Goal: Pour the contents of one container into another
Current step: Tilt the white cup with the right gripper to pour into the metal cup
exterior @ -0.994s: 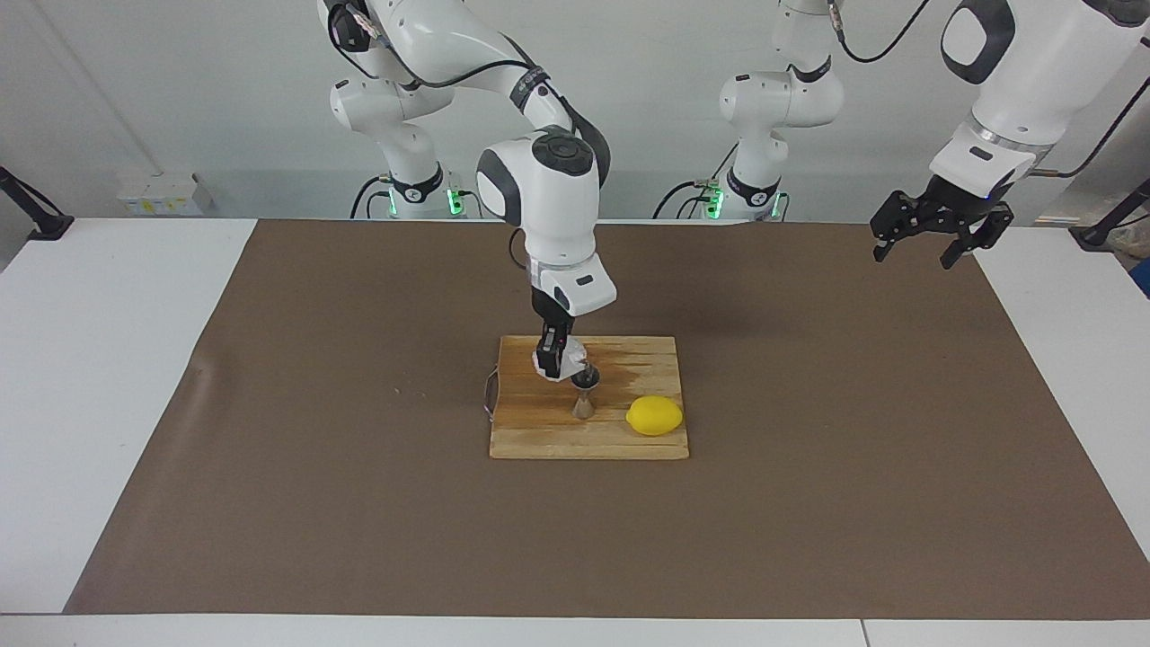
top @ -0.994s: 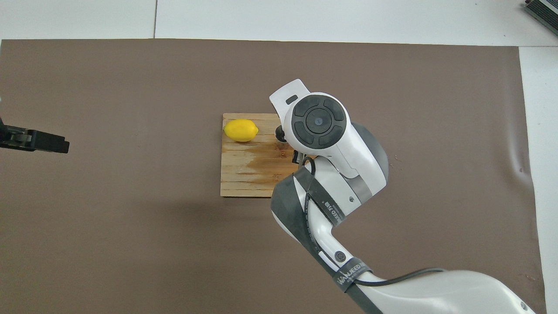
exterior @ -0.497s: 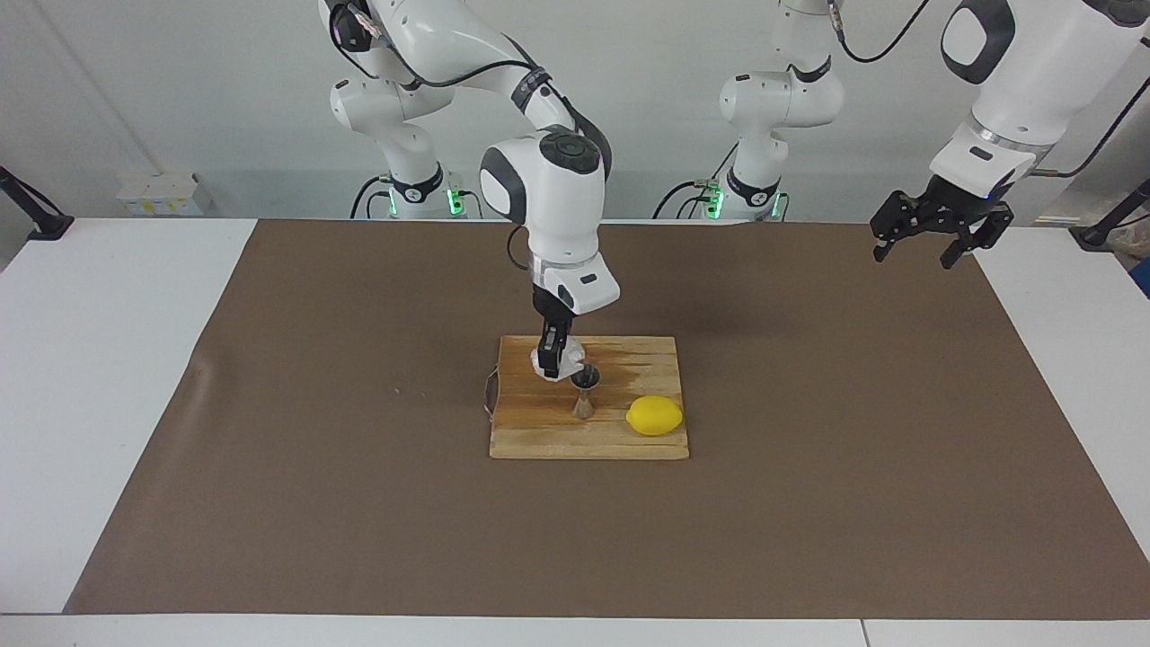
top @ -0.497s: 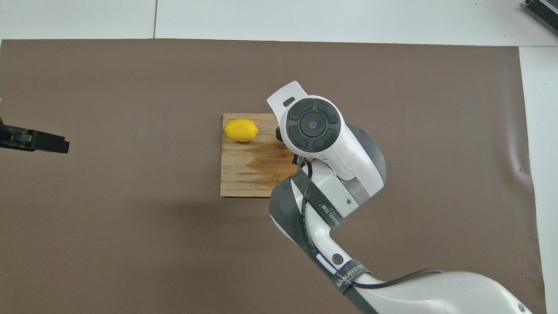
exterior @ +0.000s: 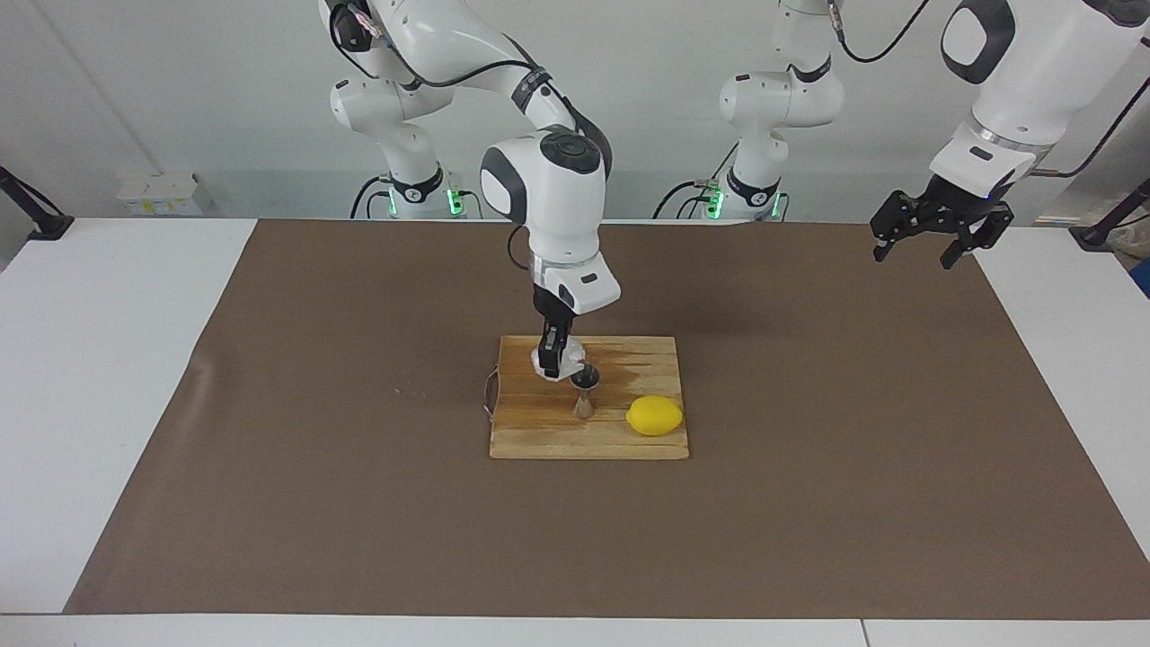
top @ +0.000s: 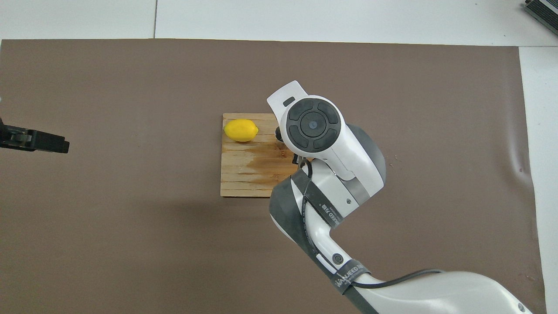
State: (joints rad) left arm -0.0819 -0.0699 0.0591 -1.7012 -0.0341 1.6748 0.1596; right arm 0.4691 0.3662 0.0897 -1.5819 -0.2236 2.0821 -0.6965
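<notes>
A: Right hand (exterior: 557,359)?
B: Closed on the small clear whitish glass tumbler (exterior: 559,361), held tilted over the rectangular wooden cutting board (exterior: 539,431), its mouth just beside the top cup of the small silver hourglass-shaped metal jigger (exterior: 584,392). Cannot tell whether glass and jigger touch.

A: Jigger position?
B: Upright on the board, roughly mid-board, beside the yellow lemon (exterior: 655,415), which lies on the same board toward the left arm's end of the tabletop (exterior: 117,359). Jigger and lemon apart.

A: Overhead check?
B: Right arm covers tumbler and most of the jigger; only a dark edge shows at the wrist. Lemon (top: 240,130) and board (top: 244,174) are clear; a darker stain marks the board's middle.

A: Left hand (exterior: 930,244)?
B: Waiting, raised over the brown mat (exterior: 809,503) at its own end, fingers spread wide, holding nothing. In the overhead view only its dark tip (top: 39,141) shows.
</notes>
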